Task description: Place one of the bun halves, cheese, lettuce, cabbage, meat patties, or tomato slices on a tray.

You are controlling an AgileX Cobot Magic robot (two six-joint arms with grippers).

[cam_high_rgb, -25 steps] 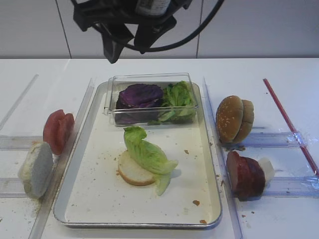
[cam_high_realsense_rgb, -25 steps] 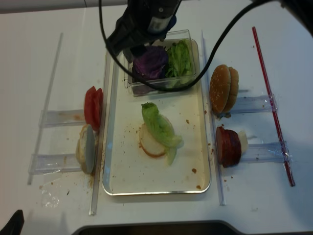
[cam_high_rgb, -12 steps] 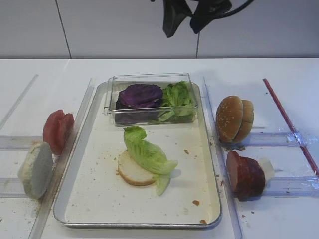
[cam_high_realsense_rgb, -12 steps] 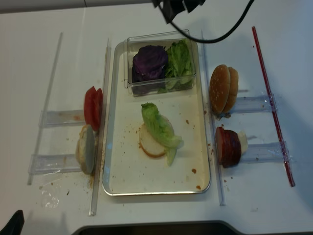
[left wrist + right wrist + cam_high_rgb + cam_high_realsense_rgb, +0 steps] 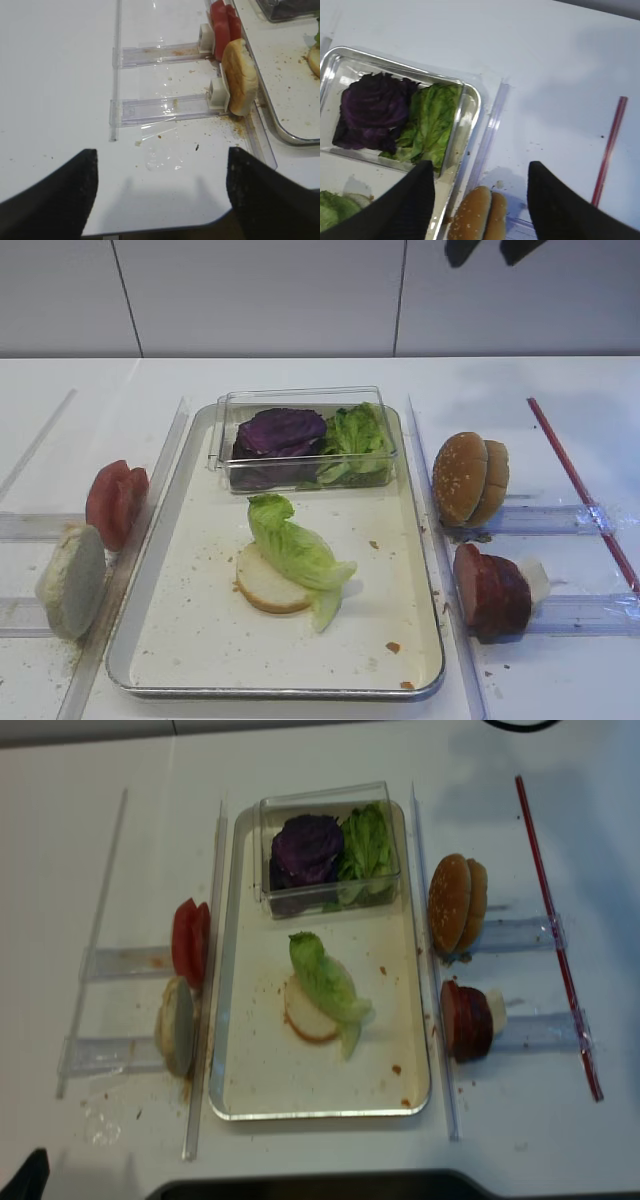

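White table; right claw (image 5: pixel 477 200) aloft, spread.

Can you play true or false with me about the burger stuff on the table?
1. A lettuce leaf lies on a bun half in the tray. True.
2. The tomato slices are inside the tray. False: they stand outside it, on its left.
3. The clear box holds purple leaves and green leaves. True.
4. The meat patties are left of the tray. False: they stand on its right.
5. The right gripper holds a sesame bun. False: its jaws are apart and empty.
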